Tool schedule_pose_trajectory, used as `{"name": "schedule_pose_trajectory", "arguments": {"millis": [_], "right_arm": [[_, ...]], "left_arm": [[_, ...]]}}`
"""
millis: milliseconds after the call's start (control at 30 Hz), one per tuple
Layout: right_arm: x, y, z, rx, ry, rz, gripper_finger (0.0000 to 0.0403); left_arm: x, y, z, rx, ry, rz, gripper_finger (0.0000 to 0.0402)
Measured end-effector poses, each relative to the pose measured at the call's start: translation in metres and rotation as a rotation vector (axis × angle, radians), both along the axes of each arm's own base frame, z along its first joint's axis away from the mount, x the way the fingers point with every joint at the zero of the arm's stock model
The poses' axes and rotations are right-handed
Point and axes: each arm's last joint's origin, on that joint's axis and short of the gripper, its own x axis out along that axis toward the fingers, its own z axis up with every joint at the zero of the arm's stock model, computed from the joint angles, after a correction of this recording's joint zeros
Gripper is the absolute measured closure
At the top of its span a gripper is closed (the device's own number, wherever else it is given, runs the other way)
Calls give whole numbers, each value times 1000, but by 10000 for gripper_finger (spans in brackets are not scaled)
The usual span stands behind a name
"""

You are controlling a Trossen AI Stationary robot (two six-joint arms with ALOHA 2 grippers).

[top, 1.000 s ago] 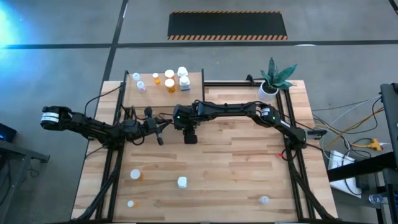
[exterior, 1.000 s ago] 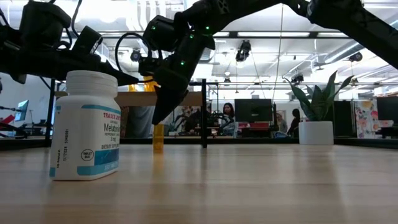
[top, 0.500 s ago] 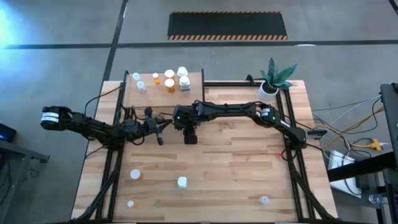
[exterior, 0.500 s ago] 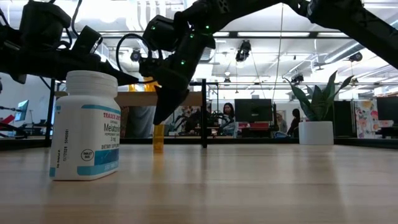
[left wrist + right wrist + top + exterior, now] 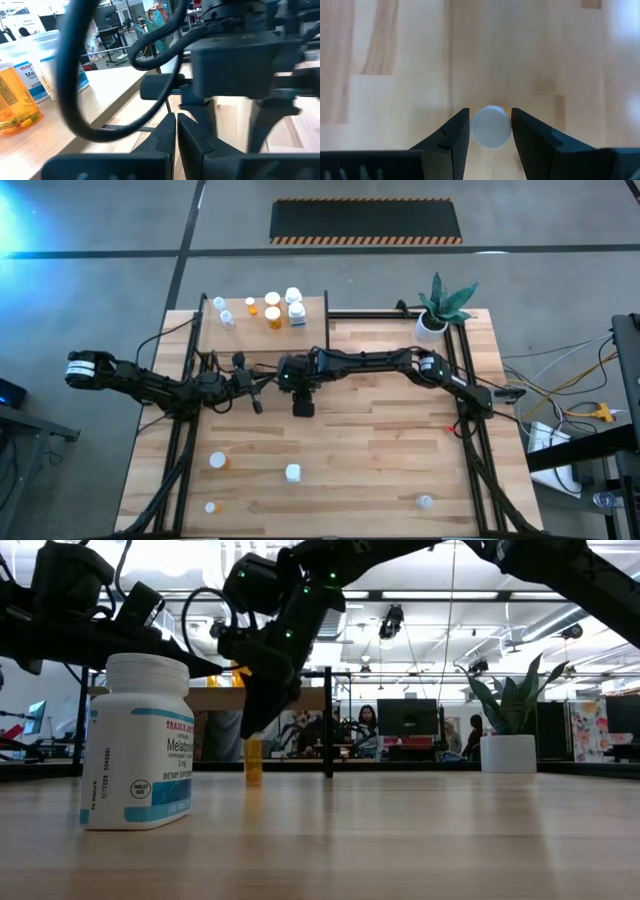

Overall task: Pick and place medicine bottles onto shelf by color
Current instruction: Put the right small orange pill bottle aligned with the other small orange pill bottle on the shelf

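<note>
My right gripper (image 5: 302, 406) hangs over the middle of the table, just in front of the shelf (image 5: 310, 330), fingers pointing down. It is shut on a small orange bottle (image 5: 253, 762) with a white cap (image 5: 491, 127). My left gripper (image 5: 259, 404) is shut and empty, close beside it on its left; its fingers meet in the left wrist view (image 5: 176, 125). On the shelf stand clear-bluish bottles (image 5: 222, 310), orange bottles (image 5: 272, 308) and white bottles (image 5: 294, 304). On the table stand an orange bottle (image 5: 217, 461), a white bottle (image 5: 292, 473), a small one (image 5: 210, 507) and a clear one (image 5: 425, 502). My right gripper pinches the bottle's white cap (image 5: 491, 127) between its two fingers (image 5: 462, 125), coming from above and pointing down. The orange body (image 5: 253, 762) hangs upright below the fingers. I cannot tell whether its bottom is clear of the table.
A potted plant (image 5: 440, 305) stands at the far right corner. Black frame posts (image 5: 190, 430) run along the table's left and right sides. The white bottle (image 5: 135, 740) stands near the front edge. The right arm (image 5: 235, 65) fills the left wrist view.
My right gripper has gone a little toward the table's left and near edges, still shut on the bottle.
</note>
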Motion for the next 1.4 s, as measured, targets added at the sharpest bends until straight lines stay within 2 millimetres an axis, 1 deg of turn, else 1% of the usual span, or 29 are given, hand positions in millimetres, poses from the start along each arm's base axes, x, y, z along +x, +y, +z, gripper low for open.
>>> {"name": "schedule_pose_trajectory", "arguments": {"millis": [100,300,367,500,600,733,900,1000,1067,1133,1200,1300,1400], "right_arm": [[0,5,0,-13,1,3,266],[0,7,3,-39,2,-5,266],[-2,8,8,-43,-3,-1,266],[-7,8,31,-51,-53,5,266],[-11,8,44,-96,-68,9,266],[-17,8,48,-162,-25,6,266],[-26,10,55,-163,26,15,264],[-36,16,65,-172,64,45,263],[-44,23,77,-191,75,54,263],[-54,29,89,-213,96,48,263],[-65,34,96,-203,125,43,264],[-82,37,97,-178,163,3,275],[-102,40,87,-217,165,-35,309]], "left_arm": [[0,0,0,0,-1,0,402],[0,0,0,5,3,-1,402],[0,0,0,5,1,0,402],[0,0,0,7,1,-1,402],[0,0,1,7,1,-1,402],[0,0,0,7,1,-2,402],[0,0,1,7,1,-2,402],[0,0,1,7,1,-4,402],[0,0,1,7,1,-3,402],[1,0,1,7,2,-4,402],[1,0,1,7,1,-5,402],[1,0,1,7,0,-8,402],[1,0,1,7,0,-12,402]]}}
